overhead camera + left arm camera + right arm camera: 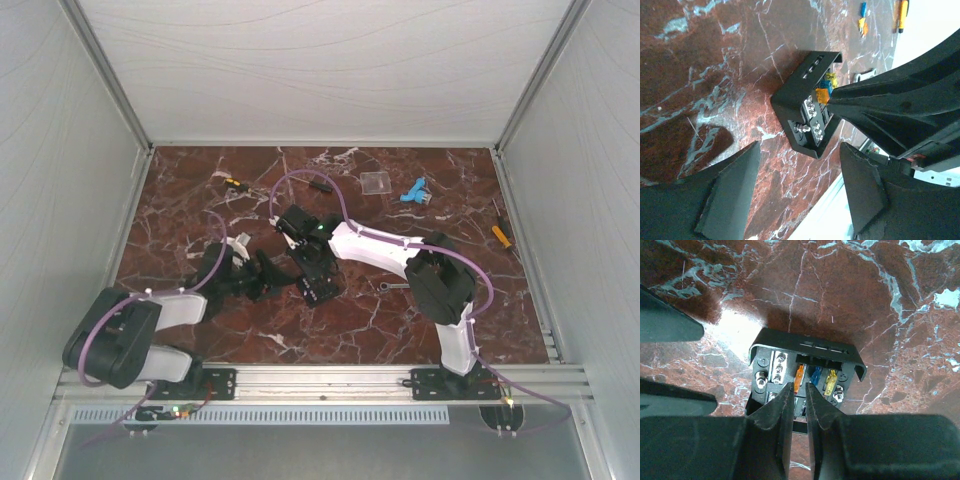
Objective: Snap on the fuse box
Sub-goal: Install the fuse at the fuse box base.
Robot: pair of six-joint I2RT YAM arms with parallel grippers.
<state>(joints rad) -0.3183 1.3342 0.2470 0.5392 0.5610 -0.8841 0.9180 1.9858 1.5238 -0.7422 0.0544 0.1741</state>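
— Standing apart, the left gripper's (800, 147) jaws grasp nothing. The fuse box (800, 90) sits on the marble table (865, 290) just ahead of them.
— And the right gripper (799, 387)?
— Nearly clenched, with its tips down on the fused face by the orange fuse (799, 376). Whether they pinch anything cannot be told.
— The risk?
— Off-centre pressure could tip or skid the box, or bend a fuse. A lopsided left squeeze would twist it.
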